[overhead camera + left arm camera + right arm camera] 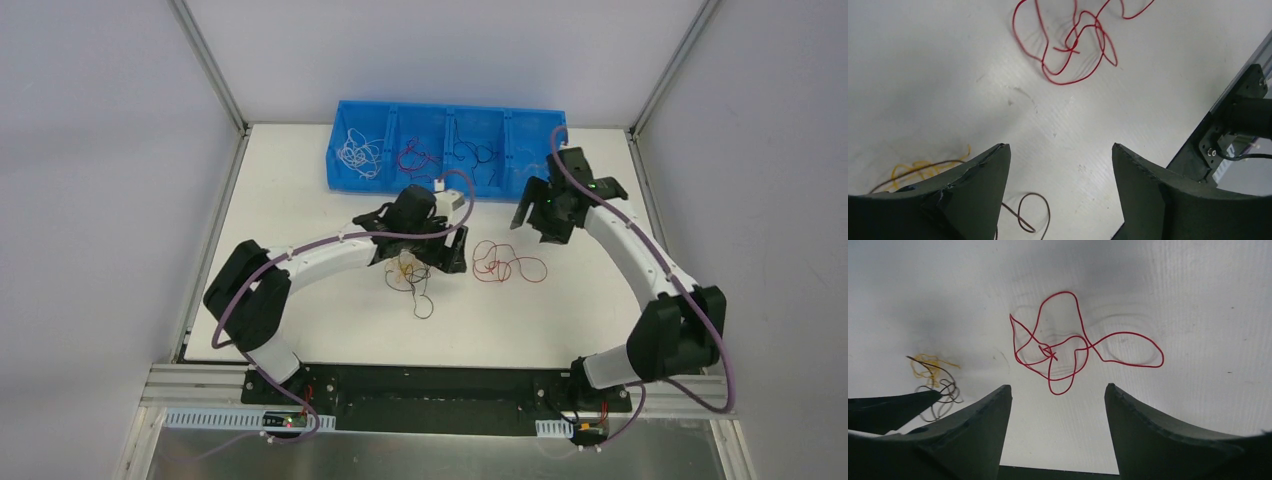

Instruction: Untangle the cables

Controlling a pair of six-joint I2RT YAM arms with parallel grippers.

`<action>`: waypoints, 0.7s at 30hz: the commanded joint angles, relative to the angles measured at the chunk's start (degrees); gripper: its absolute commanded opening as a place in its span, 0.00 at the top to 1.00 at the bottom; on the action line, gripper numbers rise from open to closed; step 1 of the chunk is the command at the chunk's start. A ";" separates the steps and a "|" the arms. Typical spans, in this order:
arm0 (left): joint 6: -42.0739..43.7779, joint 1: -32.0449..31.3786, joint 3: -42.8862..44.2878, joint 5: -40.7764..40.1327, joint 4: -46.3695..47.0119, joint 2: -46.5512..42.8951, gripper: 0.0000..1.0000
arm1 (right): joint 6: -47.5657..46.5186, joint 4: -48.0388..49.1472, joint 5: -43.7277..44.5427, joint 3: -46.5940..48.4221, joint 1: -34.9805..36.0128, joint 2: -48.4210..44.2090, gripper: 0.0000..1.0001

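Note:
A loose red cable (pixel 490 264) lies in loops on the white table, apart from a small tangle of orange and black cables (pixel 405 272). My left gripper (pixel 440 258) hovers just right of the tangle, open and empty. In the left wrist view (pixel 1060 150) the orange strand (pixel 918 166) and a dark loop (pixel 1030 215) lie by its left finger, with the red cable (pixel 1071 49) ahead. My right gripper (pixel 537 220) is open and empty, behind the red cable. The right wrist view (pixel 1058 387) shows the red cable (pixel 1050 352) just beyond the fingertips and the tangle (pixel 930 367) to the left.
A blue bin (pixel 450 110) with four compartments stands at the back; it holds white wires (pixel 358 155), red wires (pixel 415 157) and black wires (pixel 472 153) in separate compartments. Walls close in the table on the left, right and back. A black rail runs along the near edge.

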 commanded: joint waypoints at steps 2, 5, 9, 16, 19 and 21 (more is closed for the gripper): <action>13.56 -2.51 11.33 -2.95 -1.17 3.61 0.24 | 0.68 -0.73 -3.54 -2.16 -5.55 -8.87 0.24; 15.62 -2.45 16.23 -5.51 -9.23 4.66 0.26 | -0.05 -1.25 -4.03 -4.06 -6.43 -9.00 0.24; 16.82 -1.82 14.29 -7.02 -16.91 1.91 0.26 | 0.50 0.33 -5.30 -6.68 -7.21 -10.07 0.24; 8.94 -2.10 16.59 -4.18 -12.48 8.71 0.25 | 1.54 2.26 -6.76 -8.55 -7.89 -9.15 0.29; 6.52 -2.16 22.02 -3.21 -11.01 14.78 0.25 | 1.51 3.63 -6.04 -10.17 -8.11 -7.47 0.40; 5.34 -2.15 25.05 -3.30 -10.65 18.04 0.25 | 1.49 4.62 -5.36 -11.04 -8.40 -5.50 0.41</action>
